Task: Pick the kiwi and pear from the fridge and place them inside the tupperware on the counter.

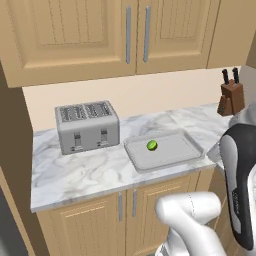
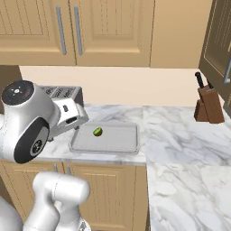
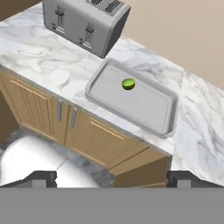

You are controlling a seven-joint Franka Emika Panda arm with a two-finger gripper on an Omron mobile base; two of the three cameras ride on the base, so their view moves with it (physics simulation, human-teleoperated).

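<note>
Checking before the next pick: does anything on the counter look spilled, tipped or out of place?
Nothing stands out. The kiwi lies inside the tupperware, off-centre toward the toaster. The toaster and the knife block stand upright on the counter, with no spill showing.

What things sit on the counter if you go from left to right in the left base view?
Toaster → tupperware, with the kiwi lying inside its left half → knife block at the far right by the wall.
</note>
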